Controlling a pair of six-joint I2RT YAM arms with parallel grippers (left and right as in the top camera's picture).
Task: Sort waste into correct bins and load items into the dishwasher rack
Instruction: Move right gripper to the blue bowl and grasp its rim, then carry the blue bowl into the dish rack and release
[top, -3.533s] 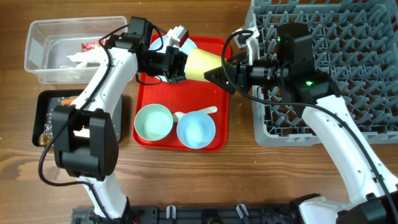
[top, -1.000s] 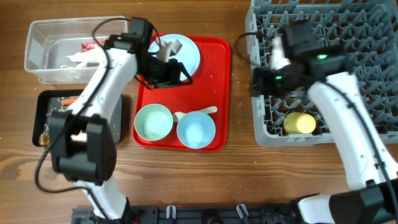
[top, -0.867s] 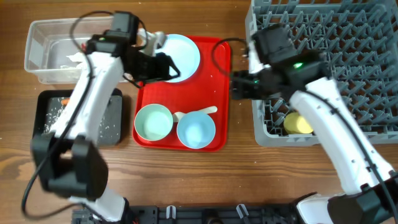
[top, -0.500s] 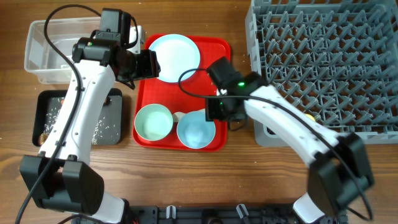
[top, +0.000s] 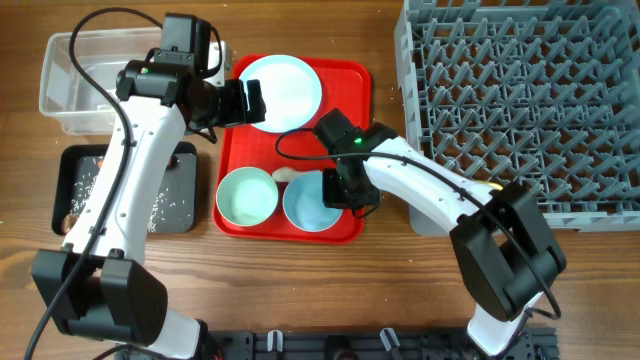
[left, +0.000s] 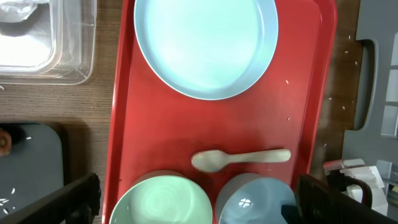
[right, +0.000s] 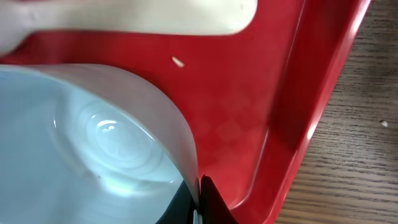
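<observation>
My right gripper (top: 345, 193) is down on the red tray (top: 345, 95) and shut on the right rim of the pale blue bowl (top: 308, 205). The right wrist view shows its fingertips (right: 199, 198) pinching the bowl's wall (right: 93, 137). The pale green bowl (top: 247, 197) sits beside it, and the white spoon (left: 239, 158) lies just behind both bowls. The pale blue plate (top: 282, 92) lies at the tray's far end. My left gripper (top: 250, 102) hovers open, wide and empty, by the plate's left edge. The grey dishwasher rack (top: 520, 100) stands to the right.
The clear tub (top: 110, 80) at the far left holds a red wrapper (top: 150, 72) and white tissue. In front of it the black tray (top: 180, 200) carries rice grains. A loose rice grain (right: 178, 61) lies on the red tray. My right arm crosses the rack's front left corner.
My right gripper came off the rack, dropped to the red tray and shut on the blue bowl's rim. The left gripper drew back left of the plate and opened wide.
</observation>
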